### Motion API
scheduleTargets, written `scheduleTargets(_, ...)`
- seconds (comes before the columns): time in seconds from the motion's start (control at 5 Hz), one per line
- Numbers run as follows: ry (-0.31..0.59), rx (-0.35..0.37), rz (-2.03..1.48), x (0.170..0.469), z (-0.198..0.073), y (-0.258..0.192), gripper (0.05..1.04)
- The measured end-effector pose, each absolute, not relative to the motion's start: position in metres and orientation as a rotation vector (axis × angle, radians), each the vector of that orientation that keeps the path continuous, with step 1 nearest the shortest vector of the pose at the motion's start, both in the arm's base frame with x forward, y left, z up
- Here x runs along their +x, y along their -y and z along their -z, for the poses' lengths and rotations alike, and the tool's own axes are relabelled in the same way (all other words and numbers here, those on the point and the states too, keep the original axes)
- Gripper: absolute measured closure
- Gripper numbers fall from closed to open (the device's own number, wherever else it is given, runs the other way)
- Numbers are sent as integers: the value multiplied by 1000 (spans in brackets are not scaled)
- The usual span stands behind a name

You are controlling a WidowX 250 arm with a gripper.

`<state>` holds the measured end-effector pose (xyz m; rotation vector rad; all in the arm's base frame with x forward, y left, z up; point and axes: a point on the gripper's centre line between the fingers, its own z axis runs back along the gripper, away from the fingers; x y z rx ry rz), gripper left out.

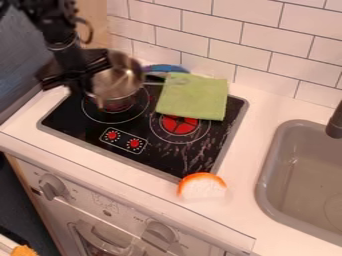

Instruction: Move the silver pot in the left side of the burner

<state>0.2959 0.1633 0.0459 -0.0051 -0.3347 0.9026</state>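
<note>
The robot's gripper (81, 80) hangs in the upper left, against the near-left side of the silver pot (119, 80); whether it is clenched on the pot or released, I cannot tell. The pot is at the left burner (100, 119) of the black cooktop (73, 131), over the rear part of its ring, with its thin handle (157, 83) pointing right toward the green cloth (194, 97). Whether its base touches the glass, I cannot tell. The cloth lies over the back of the right burner (180, 126), partly covering a blue-edged item (167, 68) behind it. An orange-and-white toy piece (202, 187) sits at the cooktop's front right corner. To the right is a gray sink (304, 175) with a dark faucet (336, 122); the white toy oven front (100, 207) is below the counter.
</note>
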Motion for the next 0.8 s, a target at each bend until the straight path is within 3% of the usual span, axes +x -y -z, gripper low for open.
scheduleTargets(0.6,274,20,-972,286,-20,-193,975)
scheduleTargets(0.8,253,28,-995,284,-17,-194,783)
